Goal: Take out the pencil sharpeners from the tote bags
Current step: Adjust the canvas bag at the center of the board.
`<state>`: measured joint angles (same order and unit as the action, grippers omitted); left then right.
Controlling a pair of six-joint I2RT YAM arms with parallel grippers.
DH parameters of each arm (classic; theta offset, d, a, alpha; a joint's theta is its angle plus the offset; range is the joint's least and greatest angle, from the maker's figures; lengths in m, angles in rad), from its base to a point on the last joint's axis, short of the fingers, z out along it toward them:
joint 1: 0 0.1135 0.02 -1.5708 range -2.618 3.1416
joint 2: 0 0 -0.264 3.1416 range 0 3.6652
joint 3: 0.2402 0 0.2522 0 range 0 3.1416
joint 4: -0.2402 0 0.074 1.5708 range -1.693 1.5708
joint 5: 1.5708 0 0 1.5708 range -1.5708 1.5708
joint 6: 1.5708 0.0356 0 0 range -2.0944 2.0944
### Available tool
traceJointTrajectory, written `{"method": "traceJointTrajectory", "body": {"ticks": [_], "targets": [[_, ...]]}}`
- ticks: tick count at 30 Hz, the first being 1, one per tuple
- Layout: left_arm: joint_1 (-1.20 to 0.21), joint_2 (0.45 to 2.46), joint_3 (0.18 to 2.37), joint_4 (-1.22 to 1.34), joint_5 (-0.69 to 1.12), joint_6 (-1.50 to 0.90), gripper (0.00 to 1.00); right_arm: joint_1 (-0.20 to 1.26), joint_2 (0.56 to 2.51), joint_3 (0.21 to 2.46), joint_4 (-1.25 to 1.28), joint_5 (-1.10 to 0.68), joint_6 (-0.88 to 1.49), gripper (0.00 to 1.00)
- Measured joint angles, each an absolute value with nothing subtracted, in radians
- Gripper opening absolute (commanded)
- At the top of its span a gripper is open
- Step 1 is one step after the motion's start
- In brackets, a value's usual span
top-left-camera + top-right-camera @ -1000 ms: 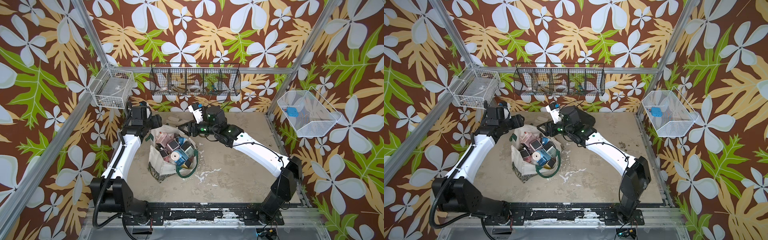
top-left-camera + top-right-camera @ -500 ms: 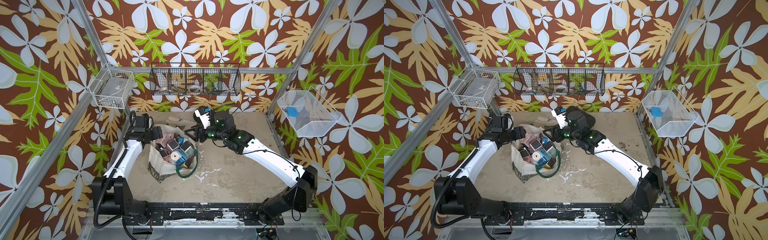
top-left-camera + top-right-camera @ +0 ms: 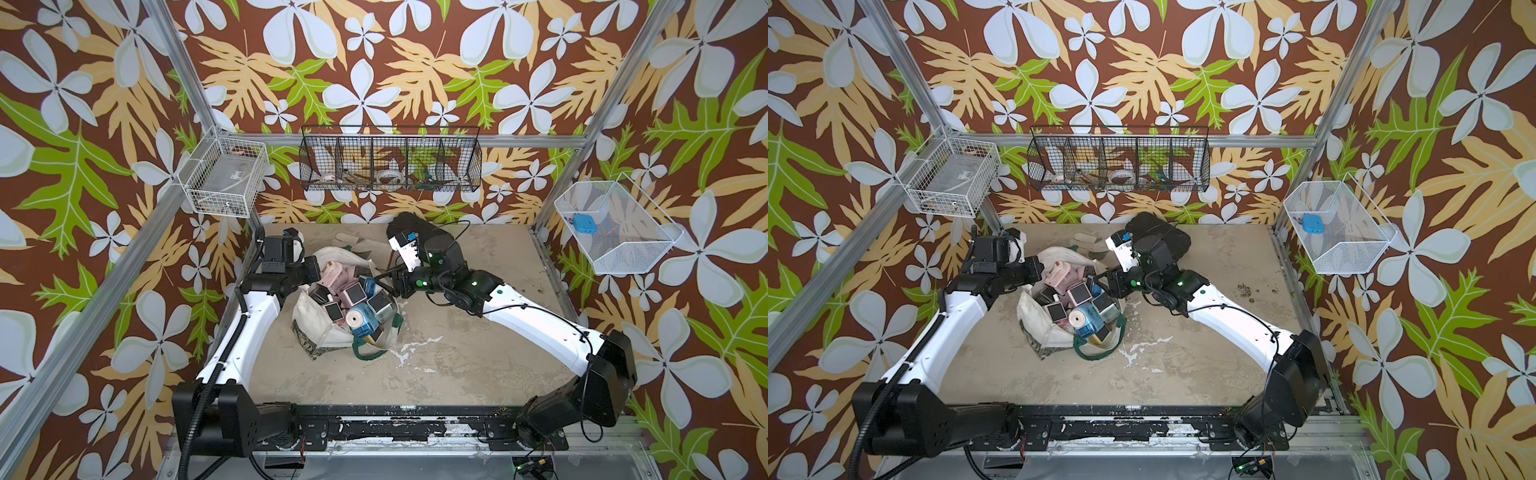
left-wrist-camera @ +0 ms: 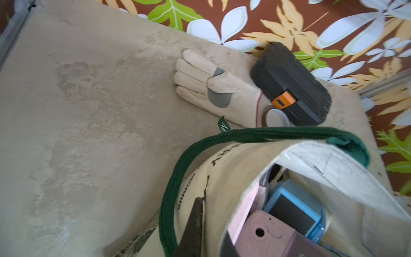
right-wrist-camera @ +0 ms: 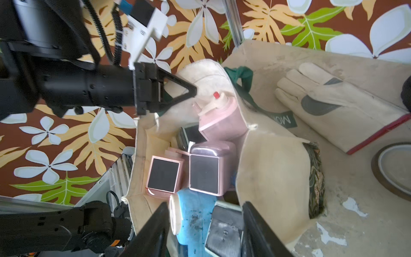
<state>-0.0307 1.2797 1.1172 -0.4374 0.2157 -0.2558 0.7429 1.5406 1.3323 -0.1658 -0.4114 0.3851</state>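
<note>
Left gripper (image 5: 192, 91) pinched shut on the tote bag's (image 3: 307, 328) ten-o'clock rim; right gripper (image 5: 204, 205), jaws apart at two o'clock, straddles the blue pencil sharpener (image 5: 191, 215) directly ahead.

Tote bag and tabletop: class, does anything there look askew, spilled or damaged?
The tote bag sags lopsided with its mouth gaping, and the pencil sharpeners are heaped crookedly at its opening. The tabletop is scuffed, with white flaked patches beside the bag.
</note>
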Motion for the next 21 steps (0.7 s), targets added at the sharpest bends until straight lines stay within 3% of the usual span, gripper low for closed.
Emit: {"method": "traceJointTrajectory", "body": {"ticks": [4, 12, 13, 14, 16, 21], "targets": [[-0.034, 1.218, 1.06, -0.395, 0.266, -0.262, 0.0, 0.819, 1.523, 1.294, -0.195, -0.362, 0.345, 0.54], [-0.036, 1.215, 1.032, -0.353, 0.297, -0.269, 0.0, 0.928, 1.533, 1.233, -0.21, -0.192, 0.276, 0.65], [-0.036, 1.212, 1.029, -0.348, 0.296, -0.269, 0.0, 0.932, 1.547, 1.247, -0.213, -0.173, 0.272, 0.67], [-0.036, 1.21, 1.026, -0.347, 0.295, -0.269, 0.0, 0.937, 1.563, 1.266, -0.211, -0.15, 0.267, 0.79], [-0.036, 1.203, 1.023, -0.345, 0.295, -0.271, 0.0, 0.943, 1.59, 1.302, -0.209, -0.114, 0.259, 0.92], [-0.036, 1.192, 1.016, -0.343, 0.295, -0.278, 0.0, 0.95, 1.689, 1.427, -0.229, -0.035, 0.235, 0.95]]}}
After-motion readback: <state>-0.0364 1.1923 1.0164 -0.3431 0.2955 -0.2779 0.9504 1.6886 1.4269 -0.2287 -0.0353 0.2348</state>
